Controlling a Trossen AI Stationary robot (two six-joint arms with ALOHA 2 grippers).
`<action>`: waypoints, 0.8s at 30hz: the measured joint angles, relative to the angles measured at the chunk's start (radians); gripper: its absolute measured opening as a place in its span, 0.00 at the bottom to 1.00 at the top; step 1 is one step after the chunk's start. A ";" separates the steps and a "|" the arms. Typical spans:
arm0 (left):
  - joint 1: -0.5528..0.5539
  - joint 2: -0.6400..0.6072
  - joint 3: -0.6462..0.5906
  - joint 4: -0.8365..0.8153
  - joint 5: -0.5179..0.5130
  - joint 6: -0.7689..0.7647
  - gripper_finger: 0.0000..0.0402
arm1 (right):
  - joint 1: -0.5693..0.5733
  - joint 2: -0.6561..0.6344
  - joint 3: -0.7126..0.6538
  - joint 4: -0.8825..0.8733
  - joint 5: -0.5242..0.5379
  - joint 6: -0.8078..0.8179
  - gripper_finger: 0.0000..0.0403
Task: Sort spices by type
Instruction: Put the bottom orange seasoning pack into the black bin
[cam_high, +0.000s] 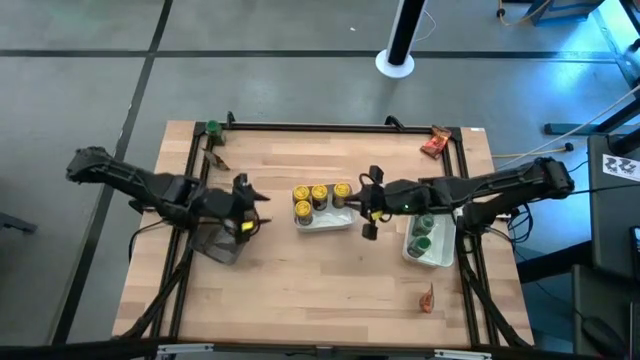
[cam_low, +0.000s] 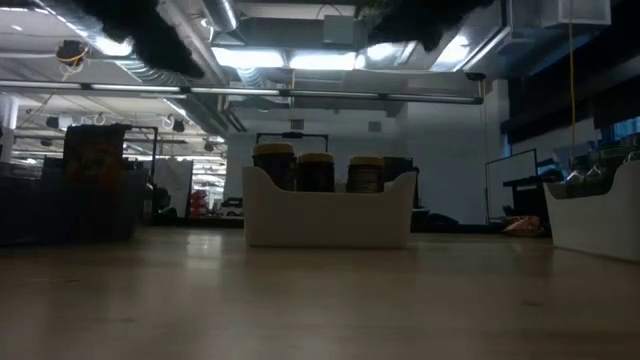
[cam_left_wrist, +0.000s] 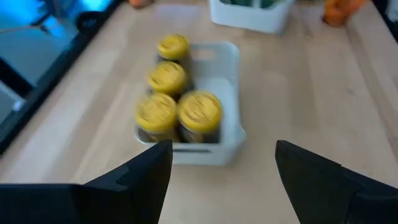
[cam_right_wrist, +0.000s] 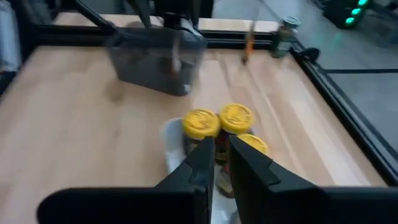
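- Yellow-lidded jars (cam_high: 318, 198): four, upright in a white tray (cam_high: 327, 222), long axes vertical; ahead of the left jaws, just below the right jaws. Likely light, rigid and smooth; best gripped across the lid.
- Right gripper (cam_high: 367, 209): jaws nearly pressed together, empty.
- Left gripper (cam_high: 252, 208): jaws spread, empty, above the tabletop (cam_high: 300, 280).

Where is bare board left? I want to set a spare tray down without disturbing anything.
The near strip of the table is free, from the grey bin across to the red-orange packet. The far middle is bare too. It is crowded between the yellow-lidded jars' tray and the green-lidded jars' tray.
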 joint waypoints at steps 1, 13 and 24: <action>-0.018 -0.007 -0.026 0.017 -0.001 -0.002 0.66 | 0.023 0.000 0.030 -0.038 0.012 0.015 0.11; -0.068 -0.033 -0.077 0.217 -0.048 0.188 0.66 | 0.304 0.213 0.516 -0.601 0.167 0.336 0.11; -0.112 -0.058 -0.077 0.317 -0.040 0.171 0.66 | 0.460 0.370 0.773 -0.796 -0.095 0.925 0.11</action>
